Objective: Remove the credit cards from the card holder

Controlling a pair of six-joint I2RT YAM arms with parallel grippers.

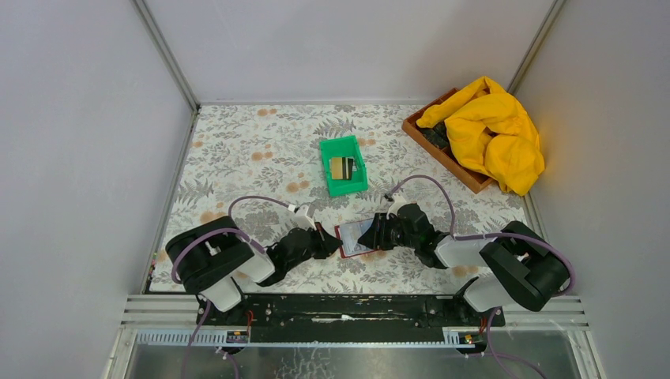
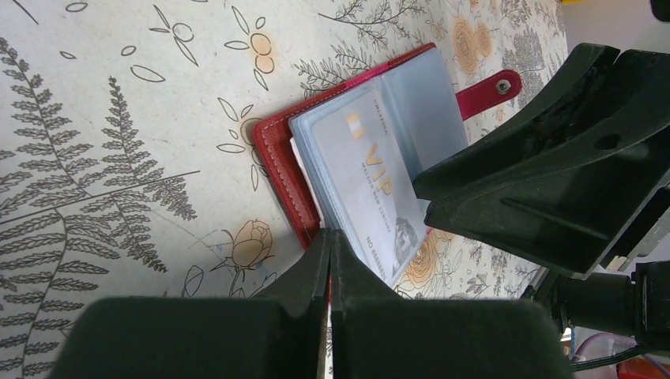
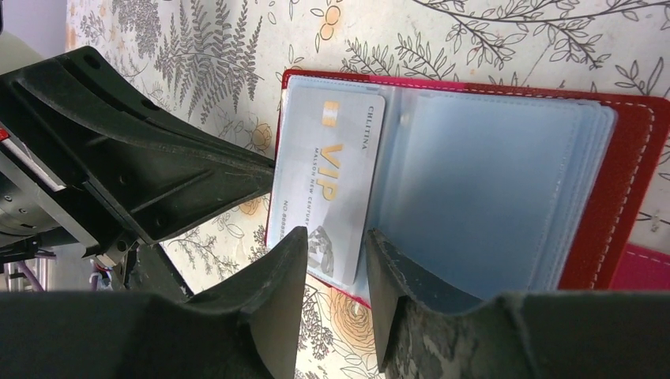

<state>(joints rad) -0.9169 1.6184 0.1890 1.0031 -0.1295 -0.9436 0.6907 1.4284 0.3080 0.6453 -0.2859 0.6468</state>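
Card holder [image 1: 355, 238] lies open on the desk [image 1: 261, 150] between your hands. Your left hand [image 2: 329, 237], fingers together, meets its red edge. Your right hand [image 3: 337, 237], fingers apart, straddles the end of a sleeved credit card [image 3: 328, 181] reading "VIP". Beyond it, a green bin [image 1: 357, 183] holds more cards [image 1: 342, 167]. Far to its right, a yellow cloth [image 1: 494, 134] fills a wooden tray [image 1: 423, 136].

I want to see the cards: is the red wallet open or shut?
Open. The card holder lies spread flat, its pale sleeves and a VIP card showing.
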